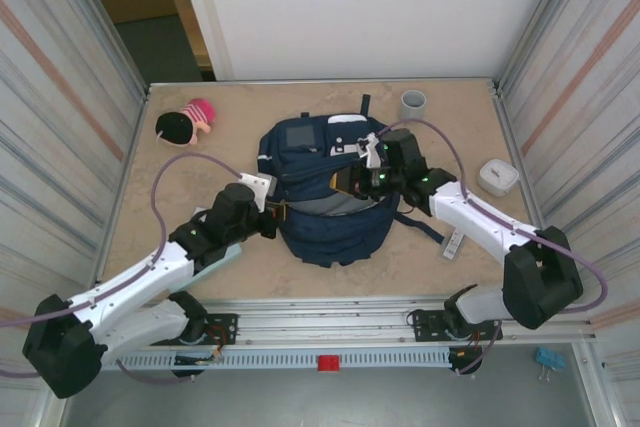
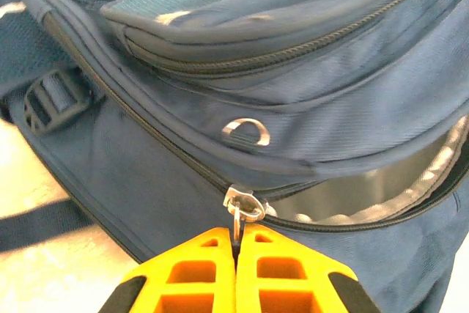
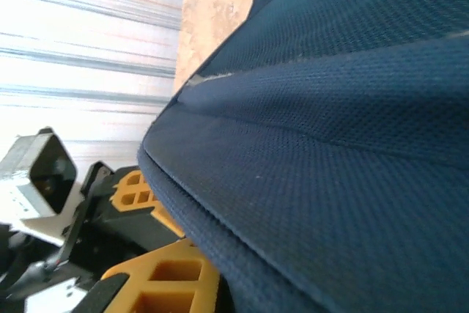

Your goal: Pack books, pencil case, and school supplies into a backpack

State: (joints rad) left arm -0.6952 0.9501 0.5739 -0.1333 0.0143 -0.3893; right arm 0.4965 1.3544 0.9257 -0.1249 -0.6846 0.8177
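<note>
Backpack (image 1: 322, 237) lying at the middle of the surface (image 1: 150, 207), square front pocket up, main mouth partly unzipped and showing a pale lining. Zipper pull (image 2: 239, 209) is clenched between the orange fingers of the left end effector (image 2: 236, 243). Right end effector (image 1: 372, 175) sits at the bag's upper right flap. In its wrist view navy fabric drapes over one orange finger (image 3: 165, 280), and whether it grips the cloth cannot be told.

Step in hand, by judgement: widening the mouth. The pull should travel along the curving zipper track, not away from it, with the flap held taut on the other side.

Pencil case (image 1: 228, 255) lies beneath the left arm, just beside the bag. A white supply piece (image 1: 452, 244) lies to the bag's right, near a strap. Bare surface lies along the left edge and at the near right, and the side walls (image 1: 60, 147) stand close.
</note>
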